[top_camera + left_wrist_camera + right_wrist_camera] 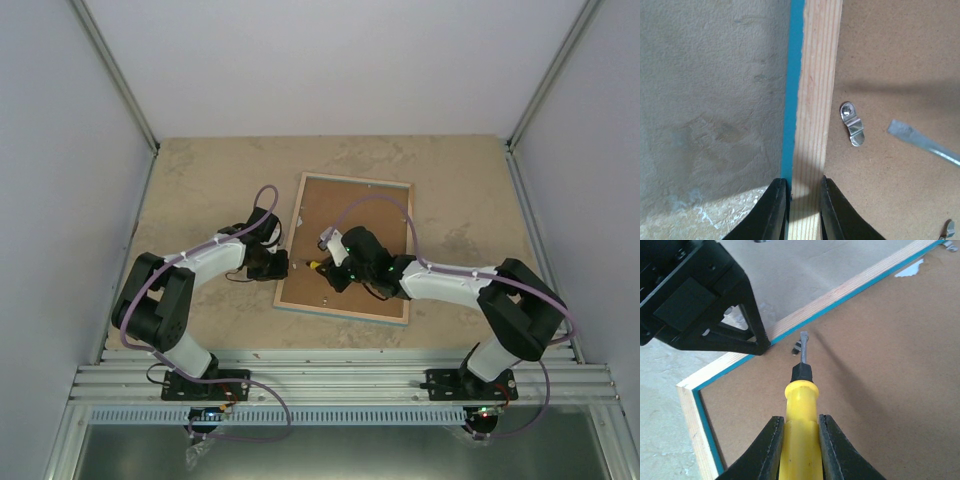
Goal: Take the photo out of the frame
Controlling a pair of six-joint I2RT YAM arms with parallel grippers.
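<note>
Both arms bent, elbows outward, wrists turned inward toward each other. Left gripper (pixel 803 181) low, pinched on frame (pixel 811 100) edge. Right gripper (pixel 801 418) tilted down, clamped on screwdriver (pixel 799 400) handle.

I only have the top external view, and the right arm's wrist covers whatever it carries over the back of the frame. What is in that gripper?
Observer: The right gripper is shut on a yellow-handled screwdriver.
Operator: Where does the blade point?
Observer: At a small metal clip on the backing board. The left wrist view shows a gap between the tip and the clip.
Operator: And the left gripper?
Observer: The left gripper clamps the pale wood rail of the frame, with one finger on each side.
</note>
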